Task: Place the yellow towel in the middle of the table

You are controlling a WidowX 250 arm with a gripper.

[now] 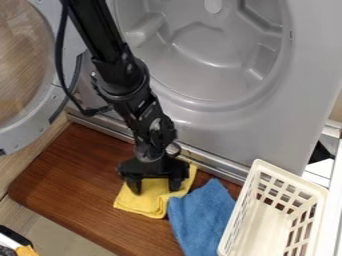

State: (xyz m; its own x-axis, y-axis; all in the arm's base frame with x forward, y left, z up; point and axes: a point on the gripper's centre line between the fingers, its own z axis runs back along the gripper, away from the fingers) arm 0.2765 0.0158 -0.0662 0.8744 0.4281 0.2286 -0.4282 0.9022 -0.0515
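Gripper (155, 188) fingers are standing apart in front of you, unclenched, their tips coming down at the yellow towel (156, 198). Your yellow towel is lying on the wooden table (75, 177), near the edge running along the grey laundry machine (257, 125). You are seeing the blue towel (204, 217) lying between it and the white basket (262, 227).

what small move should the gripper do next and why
Probably close the gripper on the yellow towel: its fingers stand apart, down at the cloth, with yellow showing between them. The towel lies beside the blue cloth, with bare table to its left in the view, so a grip seems needed before shifting it.
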